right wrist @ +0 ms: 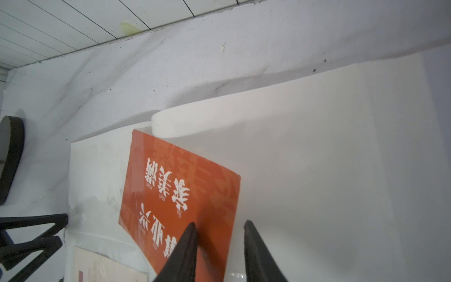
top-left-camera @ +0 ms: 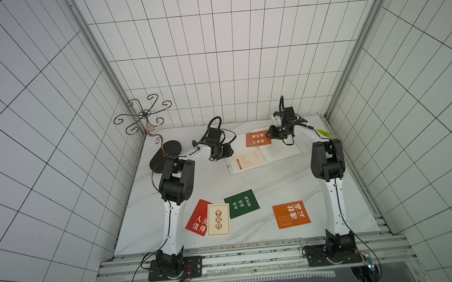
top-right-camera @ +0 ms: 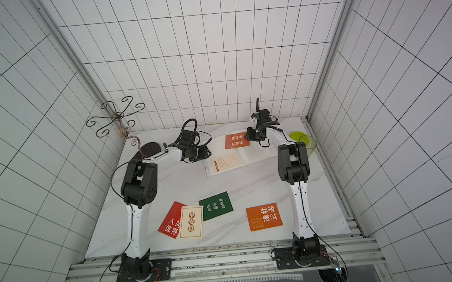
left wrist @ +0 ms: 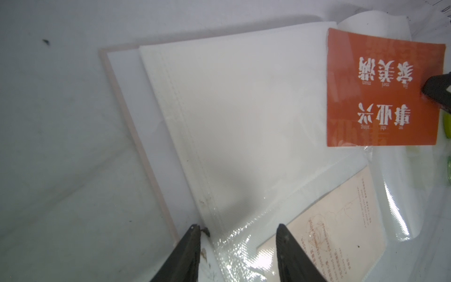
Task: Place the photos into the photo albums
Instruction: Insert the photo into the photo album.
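One orange photo point(top-left-camera: 258, 138) on the open photo album point(top-left-camera: 279, 152) — right claw point(right wrist: 219, 222) narrowly parted, gripping nothing, likely nudging it sleeveward — left claw point(left wrist: 238, 225) wide, seemingly holding the photo album flat.

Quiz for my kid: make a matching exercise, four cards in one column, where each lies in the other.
1 red card
2 nearer orange card
3 farther orange card
4 pale small-print card

A sleeved in the album, by the left gripper
B partly under a cream card
C alone on the table
D at the right gripper

Pairs: 1-B, 2-C, 3-D, 4-A
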{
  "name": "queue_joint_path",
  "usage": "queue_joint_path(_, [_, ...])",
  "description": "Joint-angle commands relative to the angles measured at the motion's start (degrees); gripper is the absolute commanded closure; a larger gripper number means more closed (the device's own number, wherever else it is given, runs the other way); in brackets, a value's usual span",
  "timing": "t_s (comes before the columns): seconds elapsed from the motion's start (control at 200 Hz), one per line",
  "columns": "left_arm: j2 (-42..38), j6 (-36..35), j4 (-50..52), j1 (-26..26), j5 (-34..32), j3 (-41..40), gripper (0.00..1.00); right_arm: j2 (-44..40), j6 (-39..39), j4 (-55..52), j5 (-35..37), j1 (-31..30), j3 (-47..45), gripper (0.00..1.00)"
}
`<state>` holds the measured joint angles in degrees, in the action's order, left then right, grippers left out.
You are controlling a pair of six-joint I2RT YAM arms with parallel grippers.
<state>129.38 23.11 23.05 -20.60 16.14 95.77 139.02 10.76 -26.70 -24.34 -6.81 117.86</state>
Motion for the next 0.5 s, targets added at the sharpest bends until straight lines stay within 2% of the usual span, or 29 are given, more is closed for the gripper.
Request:
queue_joint_path(0.0, [-0.07, 0.27, 3.41, 0.53, -1.13, -1.63, 0.49, 0.14, -0.04, 0.74, -2.62, 0.25, 5.61, 0.74])
queue_joint_path(0.165, [-0.05, 0.24, 3.41, 0.64, -0.98, -1.72, 0.49, 1.15, -0.11, 1.39, -4.37, 0.15, 6.26, 0.77])
queue_joint_path(0.495, [0.08, 0.52, 3.23, 0.74, -0.88, -1.72, 0.49, 2.70, -1.42, 0.33, -6.37, -0.34, 8.62, 0.77])
